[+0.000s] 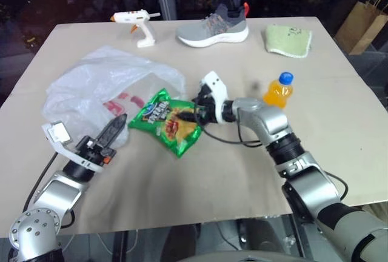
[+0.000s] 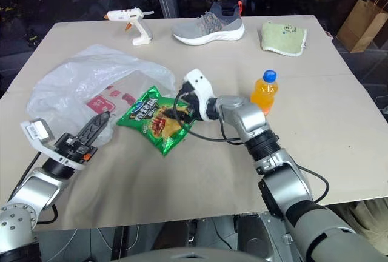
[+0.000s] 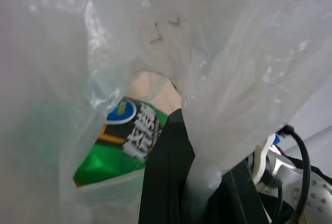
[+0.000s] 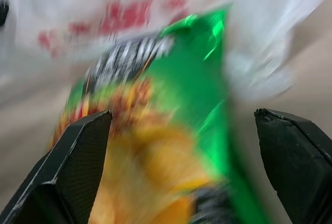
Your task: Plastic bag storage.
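Left eye view shows you plastic bag (image 1: pixel 103 83) crumpled on surface (image 1: pixel 200 177), left side. Your left gripper (image 1: pixel 115 125) pinched closed on bag's near edge. Your right gripper (image 1: pixel 185 114) spread wide, fingers straddling green snack packet (image 1: pixel 167 122) beside bag.

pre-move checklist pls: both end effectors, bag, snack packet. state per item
1. Left end effector shut at the plastic bag edge: ok; whether film is pinched, cannot tell.
2. Right end effector open: ok, fingers spread wide either side of the snack packet.
3. Packet gripped: not ok, fingers not closed on it yet.
4. Packet position: ok, lying flat on the table, top end against the bag.
5. Bag mouth open toward the packet: cannot tell.
6. Nearby clutter: ok, orange bottle stands upright, apart from the right arm.
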Tool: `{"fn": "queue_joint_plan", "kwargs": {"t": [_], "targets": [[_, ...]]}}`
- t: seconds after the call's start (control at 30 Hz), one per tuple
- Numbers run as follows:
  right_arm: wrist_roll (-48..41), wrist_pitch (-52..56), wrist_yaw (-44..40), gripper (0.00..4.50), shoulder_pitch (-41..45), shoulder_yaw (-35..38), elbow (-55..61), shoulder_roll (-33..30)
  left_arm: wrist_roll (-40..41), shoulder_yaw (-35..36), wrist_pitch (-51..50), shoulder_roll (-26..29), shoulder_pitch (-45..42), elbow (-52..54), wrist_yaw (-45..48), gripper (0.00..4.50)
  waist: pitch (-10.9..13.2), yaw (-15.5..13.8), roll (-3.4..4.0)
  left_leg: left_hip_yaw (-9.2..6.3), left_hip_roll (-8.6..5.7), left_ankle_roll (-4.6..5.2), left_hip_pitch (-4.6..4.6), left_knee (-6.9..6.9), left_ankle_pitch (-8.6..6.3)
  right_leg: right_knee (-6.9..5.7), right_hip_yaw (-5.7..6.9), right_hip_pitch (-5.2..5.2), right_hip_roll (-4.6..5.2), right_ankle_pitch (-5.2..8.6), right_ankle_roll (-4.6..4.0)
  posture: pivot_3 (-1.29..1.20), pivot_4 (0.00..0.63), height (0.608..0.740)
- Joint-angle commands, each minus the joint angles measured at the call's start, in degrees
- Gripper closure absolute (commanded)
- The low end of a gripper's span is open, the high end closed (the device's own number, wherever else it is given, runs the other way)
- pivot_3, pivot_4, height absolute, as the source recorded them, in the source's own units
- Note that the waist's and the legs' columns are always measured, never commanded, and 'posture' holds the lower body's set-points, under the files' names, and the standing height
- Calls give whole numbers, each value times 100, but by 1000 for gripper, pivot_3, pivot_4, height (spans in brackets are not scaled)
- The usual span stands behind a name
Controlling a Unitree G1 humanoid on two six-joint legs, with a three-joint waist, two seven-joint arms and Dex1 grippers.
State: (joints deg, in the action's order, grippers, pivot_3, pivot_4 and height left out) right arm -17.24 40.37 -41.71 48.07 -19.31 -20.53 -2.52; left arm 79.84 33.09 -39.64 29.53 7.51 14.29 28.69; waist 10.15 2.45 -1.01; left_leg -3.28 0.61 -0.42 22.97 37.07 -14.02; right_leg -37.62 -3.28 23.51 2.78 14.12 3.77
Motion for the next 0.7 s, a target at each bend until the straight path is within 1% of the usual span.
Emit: {"fn": "queue_joint_plan", "kwargs": {"t": [0.03,0.1,0.13,0.17,0.2,0.23,0.27,0.3,0.33,0.4,0.5,0.57,0.63,0.7], "targets": [[46,243,-200,817,-185,-297,558,17,-90,3,23,-36,-9,-21,142,4500,0,-1,0,0,-1,0,0,0,0,0,1,0,1,0,0,0,150,740],[55,261,-232,1782,-240,-296,668,-12,-124,-14,9,-59,-28,-32,168,4500,1,4,0,0,-1,0,0,0,0,-3,0,1,1,0,0,0,150,740],[44,282,-242,2493,-257,-272,713,-23,-143,-24,1,-64,-36,-36,182,4500,0,5,0,0,0,-1,-2,1,1,-5,0,1,1,0,0,0,150,740],[0,320,-270,2902,-268,-207,786,-61,-156,-32,-7,-66,-55,-51,194,4500,0,4,-1,-2,0,-2,-2,0,1,-6,1,1,0,0,0,0,150,740],[-36,354,-293,3181,-276,-144,853,-105,-163,-40,-13,-69,-74,-64,205,4500,0,4,-1,-5,0,-2,-4,0,1,-8,4,0,0,0,0,0,150,740],[-124,421,-357,3806,-296,-49,979,-183,-176,-57,-24,-67,-103,-76,225,4500,0,4,0,-7,0,-3,-4,0,2,-8,6,0,0,0,0,0,150,740],[-186,470,-403,4255,-310,17,1068,-237,-187,-70,-31,-67,-123,-84,239,4500,0,1,0,-7,0,-3,-4,1,2,-8,6,0,0,0,0,0,150,740],[-274,538,-450,4395,-328,95,1165,-287,-202,-91,-45,-61,-151,-89,255,4500,0,-6,-1,-7,0,-3,-3,1,2,-8,6,0,0,0,0,0,150,740],[-375,603,-503,4395,-349,180,1273,-349,-220,-123,-58,-55,-187,-85,272,4500,0,-13,-1,-7,0,-3,-3,1,2,-7,6,-1,0,0,0,0,150,740],[-994,1013,-873,4395,-475,684,1811,-717,-189,-288,-125,-60,-431,-76,292,4500,1,-40,-3,-9,-5,-3,2,1,2,-3,9,-2,5,0,0,0,150,740],[-1621,1457,-1199,4395,-635,1190,2393,-1253,-268,-499,-192,-76,-729,-188,375,4500,4,-63,-5,-20,-10,-3,13,7,2,0,20,-2,11,0,1,0,150,740],[-1920,1655,-1293,4395,-724,1437,2621,-1532,-338,-630,-236,-66,-924,-299,451,4500,4,-34,-5,-15,-11,-3,12,7,2,0,16,-2,12,-1,1,0,150,740],[-2307,1877,-1367,4395,-853,1851,2857,-1854,-335,-901,-388,-86,-1313,-384,557,4500,5,-20,-7,-16,-9,-3,8,5,2,-1,17,-1,9,0,1,0,150,740],[-2599,2016,-1296,4395,-886,2208,2911,-1997,-392,-1213,-538,-116,-1667,-436,689,4500,6,-7,-7,-19,-5,-2,8,4,2,-2,18,-2,4,0,0,0,150,740]]}}
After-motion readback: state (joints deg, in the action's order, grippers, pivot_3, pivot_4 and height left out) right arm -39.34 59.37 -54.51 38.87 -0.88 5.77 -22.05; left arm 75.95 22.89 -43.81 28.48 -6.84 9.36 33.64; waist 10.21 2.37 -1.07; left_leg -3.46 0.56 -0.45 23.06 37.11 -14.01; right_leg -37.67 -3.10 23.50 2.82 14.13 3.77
